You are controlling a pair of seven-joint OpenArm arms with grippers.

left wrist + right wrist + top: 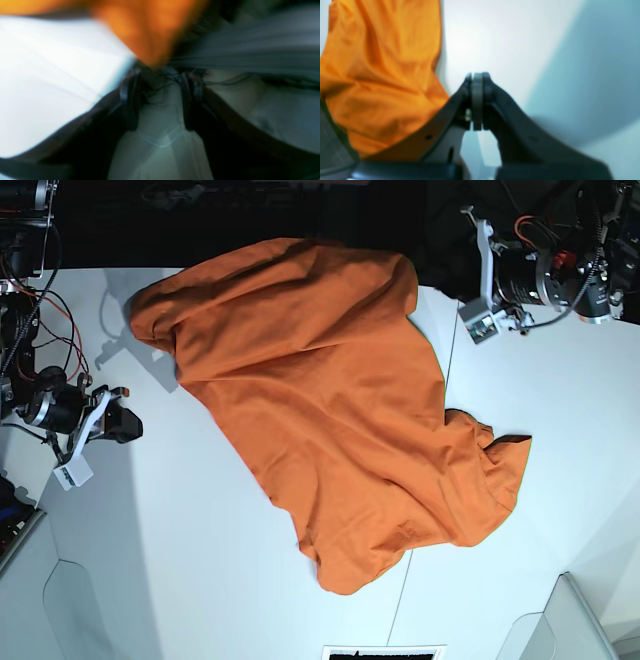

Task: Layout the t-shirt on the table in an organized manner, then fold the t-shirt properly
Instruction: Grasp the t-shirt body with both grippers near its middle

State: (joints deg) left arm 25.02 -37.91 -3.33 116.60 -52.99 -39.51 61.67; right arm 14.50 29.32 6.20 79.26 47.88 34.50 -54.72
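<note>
The orange t-shirt [330, 400] lies crumpled and spread slantwise on the white table [190, 560], from back left to front right, with a bunched fold at its right edge [490, 445]. No label shows. My left gripper [482, 320] hovers at the back right, apart from the shirt. In the blurred left wrist view its fingers [131, 100] stand apart and empty, with orange cloth [147, 30] beyond the tips. My right gripper [477, 100] is shut and empty over bare table, with the shirt [382, 75] to its left in the right wrist view. In the base view it [75, 465] sits at the left edge.
A thin dark seam [425, 480] crosses the table and passes under the shirt. A white printed card [385, 652] lies at the front edge. Cables and dark equipment [20, 300] crowd the left side and back. Pale raised corner pieces stand front left [60, 600] and front right [560, 620].
</note>
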